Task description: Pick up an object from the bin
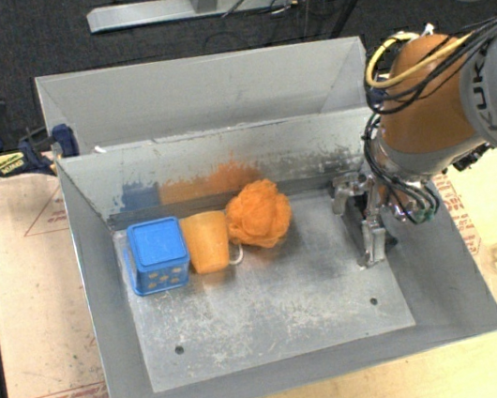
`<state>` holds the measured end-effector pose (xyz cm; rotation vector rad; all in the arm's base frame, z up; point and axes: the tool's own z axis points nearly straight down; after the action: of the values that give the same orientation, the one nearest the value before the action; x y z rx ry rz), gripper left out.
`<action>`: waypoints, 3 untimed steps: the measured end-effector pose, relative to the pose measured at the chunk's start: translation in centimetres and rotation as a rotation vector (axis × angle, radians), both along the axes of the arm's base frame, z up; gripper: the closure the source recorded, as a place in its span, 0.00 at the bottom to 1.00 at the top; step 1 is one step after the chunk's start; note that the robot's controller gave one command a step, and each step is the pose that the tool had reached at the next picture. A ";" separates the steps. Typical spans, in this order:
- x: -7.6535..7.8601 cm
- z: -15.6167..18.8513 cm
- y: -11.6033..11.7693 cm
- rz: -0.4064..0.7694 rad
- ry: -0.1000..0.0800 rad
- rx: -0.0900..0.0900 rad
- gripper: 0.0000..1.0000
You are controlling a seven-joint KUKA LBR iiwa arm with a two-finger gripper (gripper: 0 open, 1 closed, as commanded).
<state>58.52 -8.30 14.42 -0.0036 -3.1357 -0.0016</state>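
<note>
Grey metal bin (pixel 284 349) under my one camera, its floor mostly bare, with three things in a row against the far wall. My gripper (pixel 365 230) hangs low over bare floor at the arm's end of the bin, with nothing under it and nothing in its grasp. From this angle I cannot tell whether it is spread or pressed together.

Nearest to the gripper, out ahead of it on the side away from the arm, lies an orange woolly ball (pixel 257 212). That is the thing I would go for. It looks soft and light, likely to squash and give no firm edge, but it should neither slip nor break. I would close across its middle and pinch deep. It is roundish, so I see no long axis and no way it points; any approach angle should serve.

Touching the ball on its far side from the gripper is an orange cup (pixel 207 242). It is probably stiff plastic, and I am not sure whether it stands or lies. Beyond that, farthest from the gripper, sits a blue block (pixel 157 253). It is boxy and hard-looking, and perhaps too wide to pinch.
</note>
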 end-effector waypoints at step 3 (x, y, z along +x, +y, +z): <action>2.3 9.3 4.3 -0.028 -0.010 0.003 0.00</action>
<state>60.82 -4.05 23.73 -0.0478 -3.1455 -0.0058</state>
